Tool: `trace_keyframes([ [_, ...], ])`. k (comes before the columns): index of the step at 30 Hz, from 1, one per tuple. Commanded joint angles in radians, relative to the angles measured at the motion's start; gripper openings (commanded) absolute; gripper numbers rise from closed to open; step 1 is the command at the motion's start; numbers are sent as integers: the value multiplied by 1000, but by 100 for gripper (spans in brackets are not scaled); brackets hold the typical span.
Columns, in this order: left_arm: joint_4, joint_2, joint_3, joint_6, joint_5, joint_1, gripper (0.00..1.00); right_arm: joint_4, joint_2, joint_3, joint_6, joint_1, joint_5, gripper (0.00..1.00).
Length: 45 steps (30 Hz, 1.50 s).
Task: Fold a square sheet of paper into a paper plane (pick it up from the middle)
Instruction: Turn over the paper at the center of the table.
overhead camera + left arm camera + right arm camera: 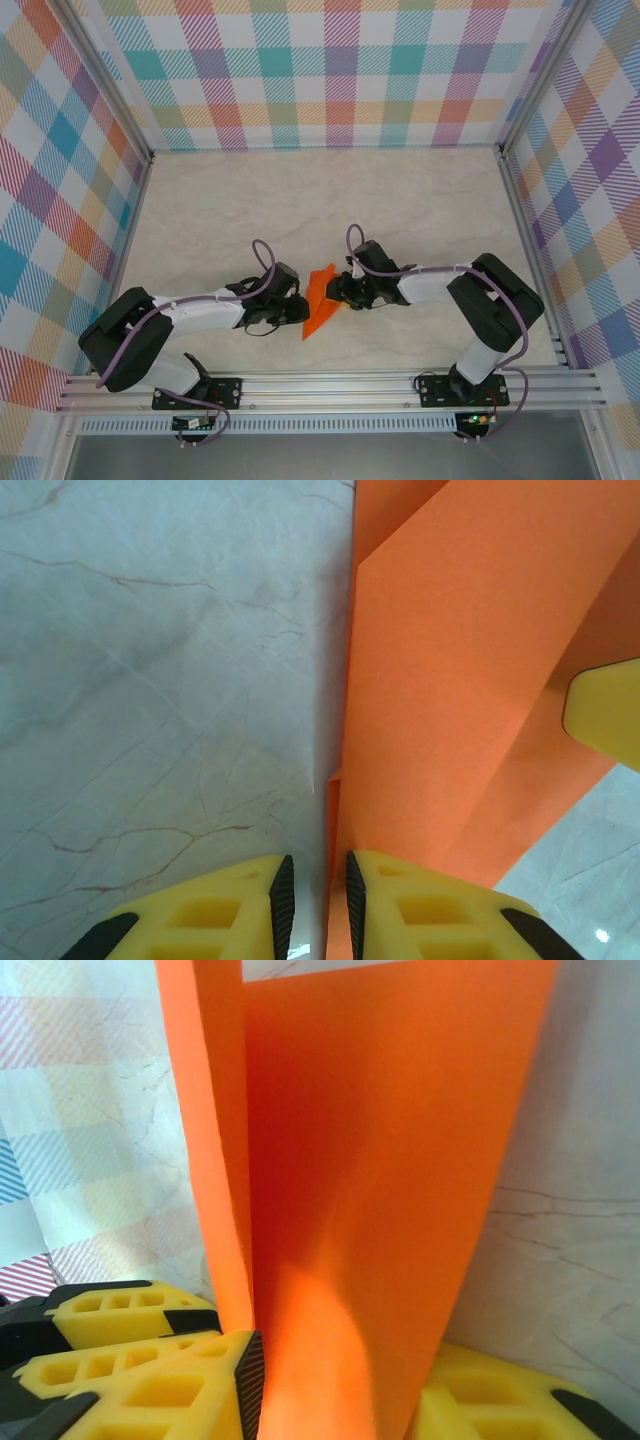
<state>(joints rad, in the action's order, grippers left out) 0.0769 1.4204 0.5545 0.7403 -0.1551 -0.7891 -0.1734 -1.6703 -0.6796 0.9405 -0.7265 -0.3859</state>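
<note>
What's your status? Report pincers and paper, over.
Left pincer shut on orange paper. Right pincer open around it. Paper partly folded. Nothing obstructing.

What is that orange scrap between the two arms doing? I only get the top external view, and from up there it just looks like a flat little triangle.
Observer: It is not lying flat. The right wrist camera shows the orange paper standing upright in two layers that meet at a crease. It rises between the fingers of the right gripper, which are set apart.
Operator: Does the other arm have hold of it too?
Observer: The left wrist camera shows the left gripper with its fingers nearly together and the paper's lower edge running between them. I cannot tell whether they actually pinch it.
</note>
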Motion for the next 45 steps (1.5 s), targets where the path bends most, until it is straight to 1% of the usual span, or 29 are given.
trace_keyframes([
  [1,-72,41,16,5,-14,1,24,-63,-2,9,11,-14,-5,41],
  [7,-72,40,13,9,-15,1,24,-123,6,45,27,-32,1,48],
  [11,-70,31,14,10,-15,2,24,-119,-1,21,22,-40,1,47],
  [17,-62,4,10,13,-11,1,24,-61,-22,-17,5,-44,44,42],
  [21,-49,-15,7,14,-3,1,24,24,0,-31,0,-44,112,44],
  [23,-45,-26,2,16,0,1,24,28,18,-15,8,-43,137,45],
  [24,-46,-32,-1,16,0,2,24,15,24,-8,14,-44,136,44],
  [28,-54,-43,-8,22,3,2,24,-64,-10,-20,23,-47,37,38],
  [33,-52,-51,-12,26,5,1,24,-57,-33,-42,25,-51,51,35],
  [40,-39,-76,-21,26,18,1,24,-43,-67,-82,2,-51,48,33],
  [45,-31,-84,-28,25,28,1,25,-18,-98,-121,-14,-52,44,24],
])
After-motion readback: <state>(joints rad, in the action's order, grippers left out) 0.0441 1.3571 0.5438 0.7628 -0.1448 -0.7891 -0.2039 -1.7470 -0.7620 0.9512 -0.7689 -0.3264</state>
